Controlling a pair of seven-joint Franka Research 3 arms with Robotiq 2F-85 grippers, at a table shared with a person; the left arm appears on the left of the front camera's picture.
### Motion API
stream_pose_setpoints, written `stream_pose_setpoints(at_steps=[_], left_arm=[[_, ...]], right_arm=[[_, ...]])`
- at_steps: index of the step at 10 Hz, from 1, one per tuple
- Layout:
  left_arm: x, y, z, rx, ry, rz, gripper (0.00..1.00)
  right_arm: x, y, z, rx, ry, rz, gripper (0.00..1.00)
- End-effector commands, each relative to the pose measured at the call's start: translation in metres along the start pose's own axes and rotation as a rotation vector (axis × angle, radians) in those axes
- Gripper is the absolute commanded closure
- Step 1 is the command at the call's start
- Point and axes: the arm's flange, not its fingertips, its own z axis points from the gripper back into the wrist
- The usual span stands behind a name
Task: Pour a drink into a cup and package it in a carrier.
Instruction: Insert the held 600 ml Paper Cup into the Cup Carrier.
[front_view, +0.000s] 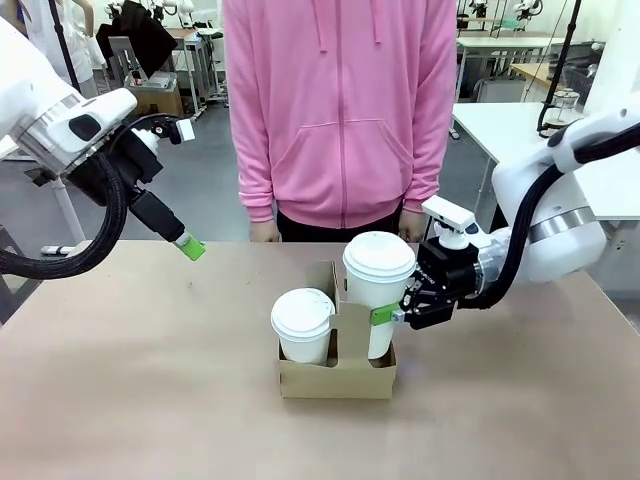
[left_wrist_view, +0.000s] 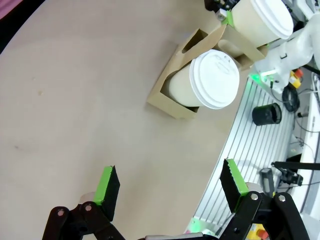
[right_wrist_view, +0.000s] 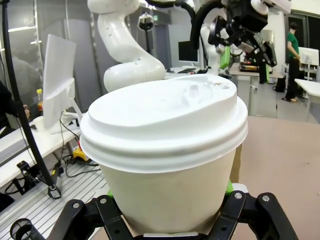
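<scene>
Counting, on the tan table (front_view: 120, 400):

- Cups, white paper, lidded: two. One cup (front_view: 379, 290) held by the right gripper, being lowered into the right slot; the other cup (front_view: 302, 326) sitting in the left slot.
- White plastic lids: two, one capping each cup.
- Carrier (front_view: 337, 375), brown cardboard, with central handle tab: one.
- Round slots in it: two, the left one holding a cup.
- Robot arms reaching in: two.
- Grippers: two, left gripper (front_view: 190, 247) and right gripper (front_view: 400, 312).
- Persons standing at the far edge: one, wearing pink.
</scene>
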Motion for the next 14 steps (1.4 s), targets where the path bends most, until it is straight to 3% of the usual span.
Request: stream_pose_setpoints(at_steps=[1, 9, 14], left_arm=[[0.001, -0.001, 0.000, 0.010, -0.005, 0.010, 0.00], [0.001, -0.001, 0.000, 0.010, -0.005, 0.010, 0.00], [0.001, -0.001, 0.000, 0.010, -0.005, 0.010, 0.00]], right_arm=[[-0.013, -0.007, -0.007, -0.019, -0.010, 0.030, 0.20], [-0.058, -0.026, 0.002, 0.032, -0.001, 0.033, 0.20], [-0.074, -0.030, 0.004, 0.068, 0.061, 0.036, 0.20]])
